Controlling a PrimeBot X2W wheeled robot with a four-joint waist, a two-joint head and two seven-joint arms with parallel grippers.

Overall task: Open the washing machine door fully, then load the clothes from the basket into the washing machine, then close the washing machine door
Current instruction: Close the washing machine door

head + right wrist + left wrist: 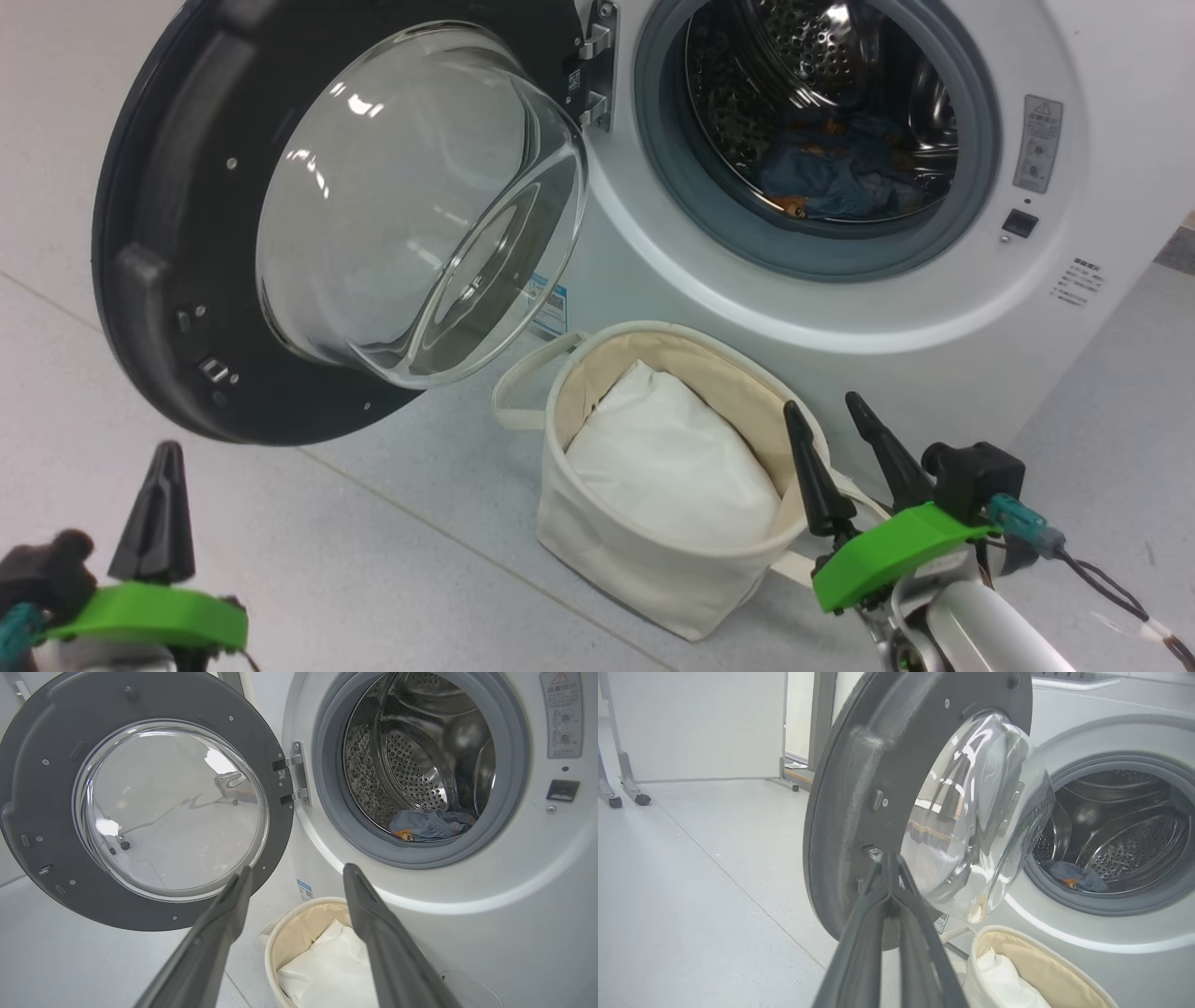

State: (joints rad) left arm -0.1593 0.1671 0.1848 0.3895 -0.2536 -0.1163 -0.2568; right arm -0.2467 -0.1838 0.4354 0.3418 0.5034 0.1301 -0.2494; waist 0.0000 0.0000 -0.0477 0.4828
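Head view: door [336, 224] stands wide, clothes [840, 177] already in the drum [803, 56], basket [616, 551] holding just padding [672, 457]. Left wrist: left gripper [889, 858], pressed together, points at the door's rim, likely to push it shut. Right wrist: right gripper [298, 868], spread, hangs above the basket.

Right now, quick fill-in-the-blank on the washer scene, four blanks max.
The large round black-rimmed glass door stands ____. The light-blue printed clothes lie in the perforated steel ____. The small cream canvas basket holds plain ____ padding. The left gripper is ____; the right gripper is open.
Missing: open; drum; white; shut.
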